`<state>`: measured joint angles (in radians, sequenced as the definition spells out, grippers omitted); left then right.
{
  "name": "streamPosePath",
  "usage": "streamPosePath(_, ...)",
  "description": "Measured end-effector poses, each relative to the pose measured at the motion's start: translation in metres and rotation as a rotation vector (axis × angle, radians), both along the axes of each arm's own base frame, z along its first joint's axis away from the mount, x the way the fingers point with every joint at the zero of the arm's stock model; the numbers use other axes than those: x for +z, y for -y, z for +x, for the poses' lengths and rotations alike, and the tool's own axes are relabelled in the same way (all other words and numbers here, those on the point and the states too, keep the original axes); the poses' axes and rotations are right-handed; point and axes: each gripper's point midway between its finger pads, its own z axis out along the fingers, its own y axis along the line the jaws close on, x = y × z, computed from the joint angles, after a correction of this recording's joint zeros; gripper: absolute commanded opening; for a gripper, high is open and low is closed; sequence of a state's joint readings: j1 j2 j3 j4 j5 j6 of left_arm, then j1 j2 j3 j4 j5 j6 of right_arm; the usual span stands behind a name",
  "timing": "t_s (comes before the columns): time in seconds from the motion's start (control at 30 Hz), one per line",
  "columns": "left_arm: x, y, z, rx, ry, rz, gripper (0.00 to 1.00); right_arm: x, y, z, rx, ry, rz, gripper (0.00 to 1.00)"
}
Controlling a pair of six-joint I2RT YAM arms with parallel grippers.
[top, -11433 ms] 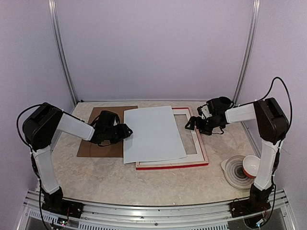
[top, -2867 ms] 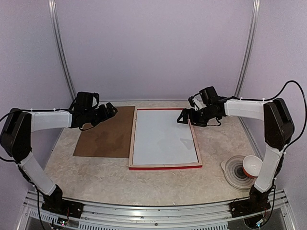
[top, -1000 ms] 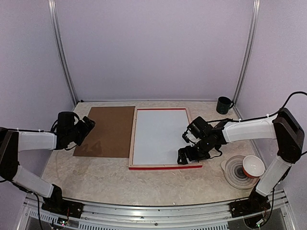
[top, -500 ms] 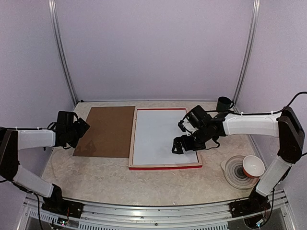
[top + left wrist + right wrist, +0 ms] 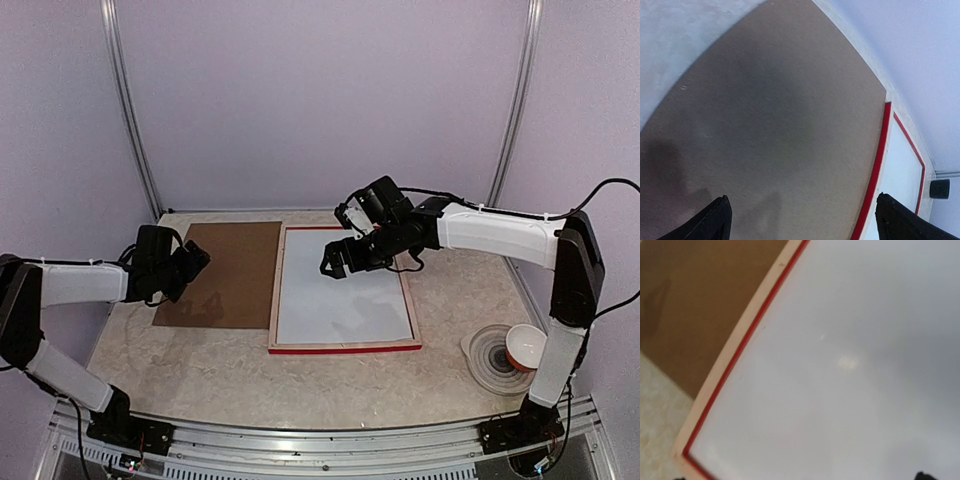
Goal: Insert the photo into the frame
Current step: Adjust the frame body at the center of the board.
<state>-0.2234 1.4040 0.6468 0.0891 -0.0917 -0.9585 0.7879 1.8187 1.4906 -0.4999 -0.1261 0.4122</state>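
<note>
The right jaws are gaping wide and empty, hovering over the far half of the large red-edged, pale-wood rectangular frame (image 5: 345, 347). The left jaws, equally wide and empty, are hanging over the plain brown backing board (image 5: 225, 275) beside the frame's left side, probably readying to fetch it. The large paper photo (image 5: 340, 305) is lying inside the frame, showing only its blank white back.

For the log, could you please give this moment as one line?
photo: in frame | left claw: open over board | right claw: open over photo

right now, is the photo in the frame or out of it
In. The photo lies flat, white side up, inside the frame, whose rim shows around it.
</note>
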Motion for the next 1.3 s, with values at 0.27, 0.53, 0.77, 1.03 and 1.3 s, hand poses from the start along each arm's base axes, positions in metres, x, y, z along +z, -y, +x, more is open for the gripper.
streamPosePath(0.27,0.029,0.117,0.044,-0.267,0.081,-0.006,0.99,-0.008,0.006,0.016,-0.044,-0.010,-0.007,0.99)
streamPosePath(0.53,-0.023,0.169,0.066,-0.368,-0.010,0.050,0.99,-0.004,0.057,0.012,-0.123,-0.018,-0.012,0.99)
streamPosePath(0.77,-0.032,0.209,0.070,-0.449,-0.014,0.039,0.99,0.023,0.092,0.008,-0.180,0.028,0.030,0.99)
streamPosePath(1.03,-0.040,0.241,0.067,-0.519,-0.022,0.015,0.99,0.031,0.112,0.014,-0.228,0.041,0.042,0.99)
streamPosePath(1.3,-0.039,0.238,0.068,-0.507,-0.016,0.018,0.99,0.029,0.118,0.012,-0.237,0.038,0.040,0.99)
